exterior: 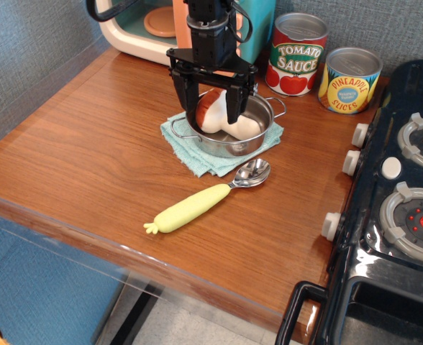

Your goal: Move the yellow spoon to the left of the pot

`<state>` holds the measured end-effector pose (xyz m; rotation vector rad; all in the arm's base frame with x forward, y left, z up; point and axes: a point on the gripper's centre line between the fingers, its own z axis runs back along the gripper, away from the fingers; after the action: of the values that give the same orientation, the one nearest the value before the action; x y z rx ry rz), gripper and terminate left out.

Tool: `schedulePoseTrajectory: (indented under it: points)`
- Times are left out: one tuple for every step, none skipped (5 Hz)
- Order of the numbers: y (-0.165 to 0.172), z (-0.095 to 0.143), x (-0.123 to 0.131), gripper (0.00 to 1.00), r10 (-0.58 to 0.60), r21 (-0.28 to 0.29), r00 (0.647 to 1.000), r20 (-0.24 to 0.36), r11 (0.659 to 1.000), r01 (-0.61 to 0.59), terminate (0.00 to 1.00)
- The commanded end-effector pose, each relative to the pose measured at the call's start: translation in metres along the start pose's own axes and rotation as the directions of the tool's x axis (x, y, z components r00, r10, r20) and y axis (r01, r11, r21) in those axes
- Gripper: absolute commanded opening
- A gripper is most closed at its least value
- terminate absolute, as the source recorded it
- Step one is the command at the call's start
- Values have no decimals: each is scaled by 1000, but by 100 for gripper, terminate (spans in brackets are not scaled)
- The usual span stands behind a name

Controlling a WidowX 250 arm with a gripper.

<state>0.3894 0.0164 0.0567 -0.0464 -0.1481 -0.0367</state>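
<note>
The yellow spoon lies on the wooden table in front of the pot, its pale yellow handle pointing front left and its metal bowl touching the cloth's front corner. The small steel pot sits on a folded teal cloth and holds a toy mushroom. My gripper hangs open over the pot, its two black fingers on either side of the mushroom's brown cap. It holds nothing.
A tomato sauce can and a pineapple slices can stand at the back right. A toy stove fills the right side. A toy appliance stands at the back left. The table's front edge is near.
</note>
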Motion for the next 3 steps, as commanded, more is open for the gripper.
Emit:
schedulePoseTrajectory:
  points:
    - [-29, 79, -25, 100, -121, -20, 971, 207, 992, 128, 0]
    - [-46, 64, -53, 100, -195, 31, 972, 128, 981, 192, 0]
    - [-43, 37, -72, 100, -257, 71, 965, 51, 965, 253, 0]
